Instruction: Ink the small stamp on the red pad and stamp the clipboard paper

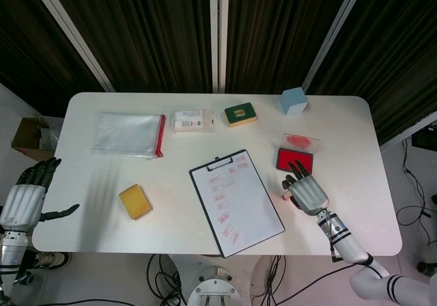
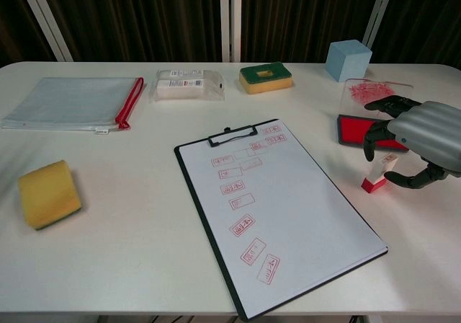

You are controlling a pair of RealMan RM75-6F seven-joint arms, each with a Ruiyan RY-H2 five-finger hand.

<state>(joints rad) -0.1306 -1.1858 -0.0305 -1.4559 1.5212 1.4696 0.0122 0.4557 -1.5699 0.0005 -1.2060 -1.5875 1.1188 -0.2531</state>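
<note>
The small stamp (image 2: 376, 177) stands upright on the table just right of the clipboard paper (image 2: 277, 208), red base down. In the head view only a sliver of the stamp (image 1: 287, 196) shows. My right hand (image 2: 419, 137) arches over it, fingers curved down at its top and thumb beside its right side; no firm grip shows. The red pad (image 2: 355, 130) lies open just behind the stamp. The paper (image 1: 235, 200) carries several red imprints. My left hand (image 1: 24, 198) hangs open off the table's left edge, away from everything.
The pad's clear lid (image 2: 367, 90) lies behind the pad, with a blue cube (image 2: 348, 60) further back. A green sponge (image 2: 265, 77), a wrapped packet (image 2: 187, 84) and a zip pouch (image 2: 72, 103) line the far side. A yellow sponge (image 2: 48, 193) sits front left.
</note>
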